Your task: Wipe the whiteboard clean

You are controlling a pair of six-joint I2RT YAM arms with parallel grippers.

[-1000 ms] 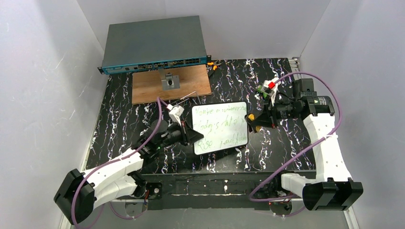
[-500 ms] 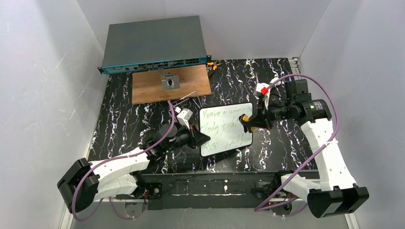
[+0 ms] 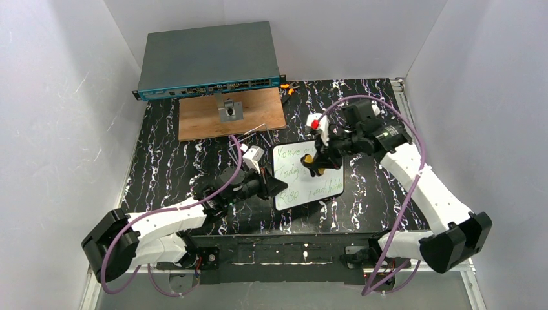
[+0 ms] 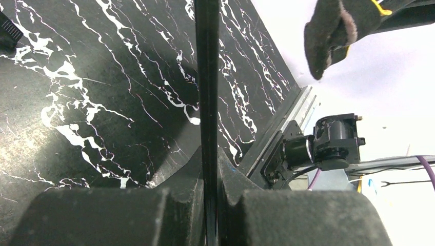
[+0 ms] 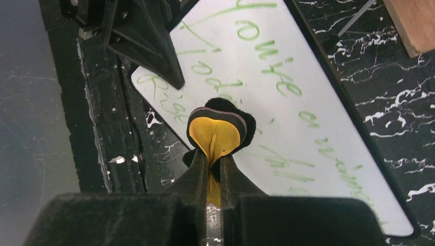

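The whiteboard [image 3: 311, 181] is held up above the black marbled table, with green handwriting on its face. My left gripper [image 3: 279, 188] is shut on the board's left edge. In the left wrist view the board shows edge-on as a thin black strip [image 4: 206, 77] between the closed fingers of that gripper [image 4: 208, 169]. My right gripper [image 3: 318, 158] is shut on a yellow and black eraser [image 5: 218, 128] over the middle of the board [image 5: 308, 118]. The eraser does not touch the board. The eraser also shows in the left wrist view [image 4: 333, 31].
A grey network switch [image 3: 210, 58] stands at the back. A brown wooden panel [image 3: 194, 119] with a small metal fitting [image 3: 231, 111] lies in front of it. Thin metal rods [image 3: 255, 129] and small orange parts [image 3: 288, 88] lie nearby. White walls enclose the table.
The left gripper has moved the whiteboard a little to the right. The right gripper has moved left with the eraser, from the board's right edge to over its middle.
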